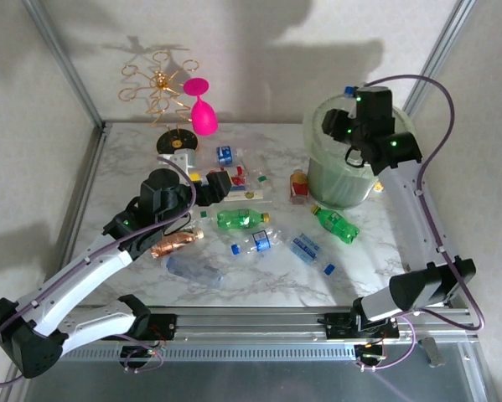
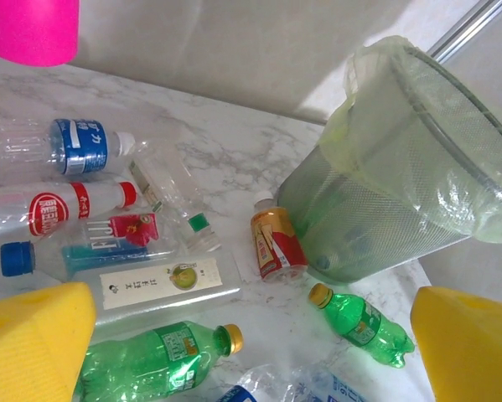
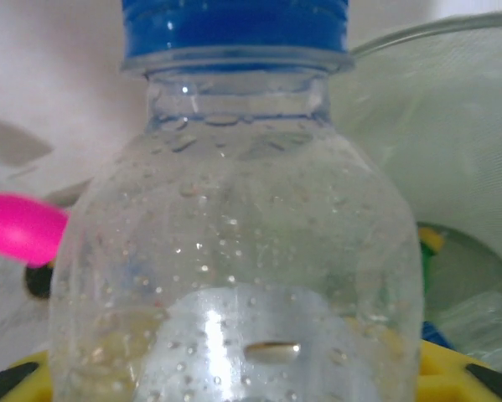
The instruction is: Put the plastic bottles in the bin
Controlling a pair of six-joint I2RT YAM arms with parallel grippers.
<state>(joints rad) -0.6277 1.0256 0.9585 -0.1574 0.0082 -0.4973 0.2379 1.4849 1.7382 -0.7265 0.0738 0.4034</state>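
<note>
Plastic bottles, mixed lot, most of them lying loose on the marble surface (image 1: 259, 289).

Item 1: clear bottle (image 3: 234, 251), blue cap uppermost, droplets inside. It is clamped low on its body between the right fingers (image 3: 442, 375), high over the mouth of the bin (image 1: 341, 182). Judged to be held there so that letting go drops it straight in; not yet deposited.

Item 2: bin, pale green, bag-lined, far right of the surface, within the right arm's reach. Blurred shapes show through its wall; contents cannot be told.

Item 3: green bottle (image 1: 242, 219) mid-surface; second green bottle (image 1: 336, 224) near the bin's foot; red-and-gold bottle (image 1: 298, 186) lying close by the bin's left side.

Item 4: clear bottles with blue and red labels (image 2: 75, 146), clustered toward the far left.

Item 5: left fingers (image 2: 34, 335), yellow pads wide apart, holding nothing, poised above the cluster, probably to choose the next pick.

Excluded: pink wine glass (image 1: 202, 109) and gold wire rack (image 1: 160, 84), far left corner.

Progress: early; most of the lot remains out.
</note>
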